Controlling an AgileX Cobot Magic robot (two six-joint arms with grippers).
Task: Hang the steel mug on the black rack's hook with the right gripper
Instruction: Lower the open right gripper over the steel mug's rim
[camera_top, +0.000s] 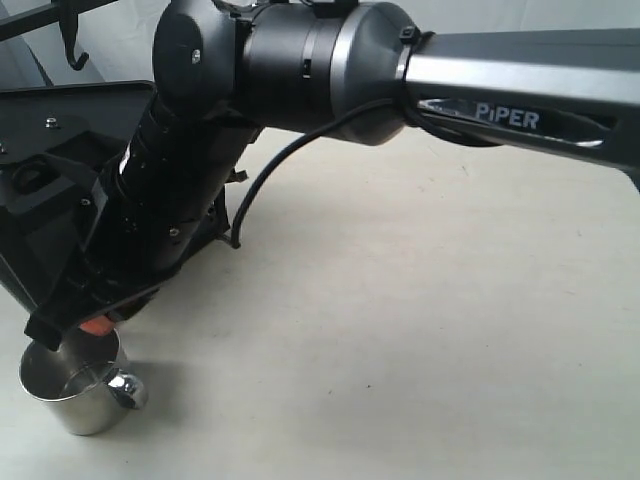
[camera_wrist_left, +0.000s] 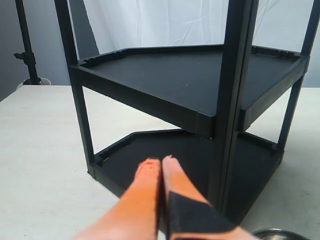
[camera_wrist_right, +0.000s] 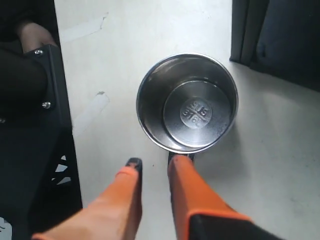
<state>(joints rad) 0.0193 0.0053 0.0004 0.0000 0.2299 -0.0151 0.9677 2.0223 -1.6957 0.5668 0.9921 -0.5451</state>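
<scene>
Pale tabletop (camera_top: 420, 330) carried the black rack (camera_wrist_left: 190, 85), with the steel mug (camera_top: 78, 390) standing upright near its foot.

Only the exterior view showed the hook (camera_top: 72, 45) on the rack's upper bar, well above the mug. The right wrist view looked straight into the mug, the right gripper (camera_wrist_right: 155, 167) slightly parted just over its handle side. The left wrist view showed the left gripper (camera_wrist_left: 160, 167) pressed together, facing the rack's lower tray.

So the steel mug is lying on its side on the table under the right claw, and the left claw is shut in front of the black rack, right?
Not quite: the steel mug stands upright, mouth up, as the right wrist view shows. It is on the table under the right claw, and the left claw is shut in front of the black rack.
</scene>
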